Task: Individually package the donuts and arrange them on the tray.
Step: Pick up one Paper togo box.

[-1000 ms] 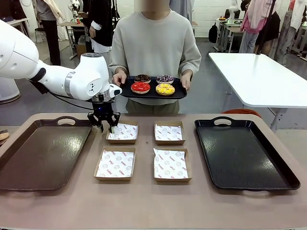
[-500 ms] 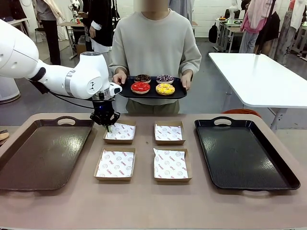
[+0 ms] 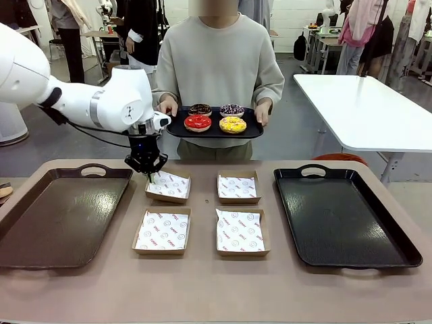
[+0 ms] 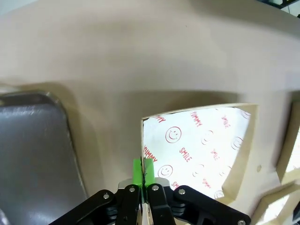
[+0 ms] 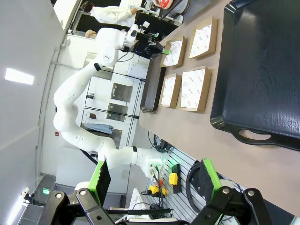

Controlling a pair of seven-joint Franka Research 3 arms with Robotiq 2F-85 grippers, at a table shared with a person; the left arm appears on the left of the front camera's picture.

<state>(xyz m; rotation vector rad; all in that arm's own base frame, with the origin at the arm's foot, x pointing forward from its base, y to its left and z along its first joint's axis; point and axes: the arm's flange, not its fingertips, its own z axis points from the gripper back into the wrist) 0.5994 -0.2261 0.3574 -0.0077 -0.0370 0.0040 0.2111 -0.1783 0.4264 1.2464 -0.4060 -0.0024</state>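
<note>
Since a second ago, your left gripper [image 3: 151, 177] has gone from spread over the far-left box [image 3: 170, 187] to pinched fully shut on its wall at the corner nearest the brown tray [image 3: 61, 216], and the box has slid a little to the left. In the left wrist view the green pads [image 4: 137, 169] meet with the wall's edge rising from between them. That grip on the thin wall looks meant to drag or lift the box, most likely so it can take a donut.

Your right gripper [image 5: 153, 177] hangs wide open with nothing between its pads, looking down the table past the black tray [image 5: 262, 61]. I judge it is simply waiting.

All four donuts sit well apart from the boxes on the small tray [image 3: 214, 134] that the person holds at chest height. The red [image 3: 198, 122] and yellow [image 3: 233, 125] ones are nearer you, the chocolate [image 3: 200, 109] and purple [image 3: 232, 109] ones behind. None is packaged yet, and the other boxes [image 3: 238, 187] lie empty with their liners in.

You cannot tell whether the pads have caught the paper liner together with the card, because they cover that spot. Nor is it clear whether the box's base has left the table. The near donuts partly hide the far two.
</note>
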